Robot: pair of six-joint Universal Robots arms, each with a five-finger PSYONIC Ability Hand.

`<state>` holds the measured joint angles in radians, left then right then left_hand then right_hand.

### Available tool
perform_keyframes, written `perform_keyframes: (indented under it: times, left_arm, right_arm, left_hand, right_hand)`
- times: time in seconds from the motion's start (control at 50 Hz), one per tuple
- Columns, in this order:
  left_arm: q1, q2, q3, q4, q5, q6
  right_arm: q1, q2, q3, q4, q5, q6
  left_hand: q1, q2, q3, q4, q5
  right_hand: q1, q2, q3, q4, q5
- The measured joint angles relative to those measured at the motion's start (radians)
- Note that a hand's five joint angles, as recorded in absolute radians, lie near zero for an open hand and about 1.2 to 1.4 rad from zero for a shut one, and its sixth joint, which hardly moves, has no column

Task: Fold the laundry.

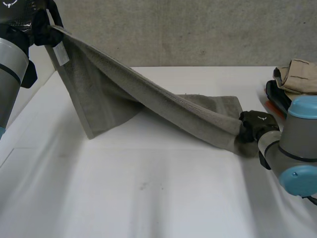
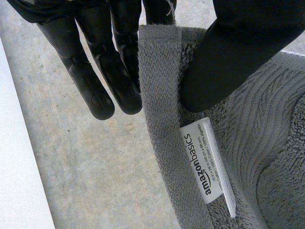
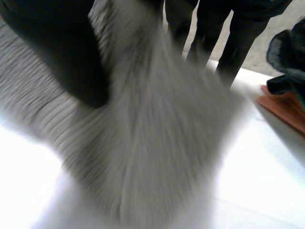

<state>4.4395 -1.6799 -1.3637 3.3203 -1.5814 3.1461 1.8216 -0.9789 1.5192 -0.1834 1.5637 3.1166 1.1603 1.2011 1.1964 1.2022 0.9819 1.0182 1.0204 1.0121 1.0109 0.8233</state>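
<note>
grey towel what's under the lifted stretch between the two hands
Bare white table shows under the raised grey towel, whose hanging part drops about to the tabletop. Near the right hand the towel lies low and hides the table beneath it.

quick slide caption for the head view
Left hand holds a grey towel by its labelled corner, high; right hand pinches the other end low over the white table.
</note>
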Motion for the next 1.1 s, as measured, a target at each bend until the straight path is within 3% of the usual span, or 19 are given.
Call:
perform_keyframes:
  times: [0.04,0.18,0.24,0.32,0.42,0.46,0.52,0.7,0.84,0.98,1.06,1.1]
  left_arm:
    - [0.003,-0.001,-0.004,-0.002,0.001,-0.006]
    - [0.012,-0.002,-0.024,-0.014,0.003,-0.002]
    - [0.018,0.0,-0.028,-0.038,0.005,0.005]
    - [0.036,0.022,-0.029,-0.132,0.009,0.047]
    - [0.064,0.07,-0.026,-0.239,0.017,0.163]
    - [0.069,0.083,-0.026,-0.259,0.02,0.197]
    - [0.079,0.124,-0.027,-0.305,0.031,0.318]
    - [0.074,0.085,-0.044,-0.413,0.044,0.523]
    - [0.071,-0.132,0.005,-0.423,0.045,0.593]
    - [0.063,-0.373,0.196,-0.293,0.041,0.626]
    - [0.057,-0.486,0.368,-0.054,0.041,0.602]
    - [0.058,-0.504,0.428,0.111,0.038,0.561]
  right_arm:
    - [-0.013,-0.004,0.015,0.001,-0.037,-0.008]
    - [-0.042,-0.086,0.036,0.008,-0.079,-0.051]
    - [-0.065,-0.165,0.037,0.03,-0.09,-0.125]
    - [-0.098,-0.323,-0.003,0.152,-0.121,-0.35]
    - [-0.109,-0.474,-0.122,0.383,-0.145,-0.583]
    - [-0.109,-0.483,-0.133,0.403,-0.146,-0.596]
    - [-0.113,-0.553,-0.254,0.609,-0.159,-0.688]
    - [-0.114,-0.48,-0.325,0.783,-0.168,-0.782]
    - [-0.095,-0.319,-0.338,0.769,-0.152,-0.827]
    - [-0.054,-0.149,-0.465,0.641,-0.096,-0.774]
    - [-0.021,-0.088,-0.556,0.379,-0.054,-0.676]
    - [-0.008,-0.084,-0.576,0.161,-0.039,-0.603]
  left_hand:
    - [0.0,0.0,0.0,0.0,0.0]
    - [0.0,0.0,0.0,0.0,0.0]
    - [0.0,0.0,0.0,0.0,0.0]
    - [0.0,0.0,0.0,0.0,0.0]
    - [0.0,0.0,0.0,0.0,0.0]
    - [0.0,0.0,0.0,0.0,0.0]
    - [0.0,0.0,0.0,0.0,0.0]
    - [0.0,0.0,0.0,0.0,0.0]
    - [0.0,0.0,0.0,0.0,0.0]
    - [0.0,0.0,0.0,0.0,0.0]
    - [0.0,0.0,0.001,0.0,0.0]
    - [0.0,0.0,0.001,0.0,0.0]
  right_hand:
    - [0.122,0.153,0.155,0.159,0.152]
    - [0.122,0.158,0.175,0.185,0.158]
    - [0.122,0.158,0.175,0.186,0.158]
    - [0.122,0.158,0.177,0.187,0.158]
    - [0.122,0.159,0.178,0.187,0.158]
    - [0.122,0.159,0.178,0.187,0.158]
    - [0.122,0.159,0.178,0.187,0.158]
    - [0.122,0.159,0.178,0.187,0.158]
    - [0.122,0.159,0.178,0.187,0.158]
    - [0.122,0.161,0.181,0.187,0.158]
    - [0.122,0.161,0.181,0.187,0.158]
    - [0.122,0.161,0.182,0.188,0.158]
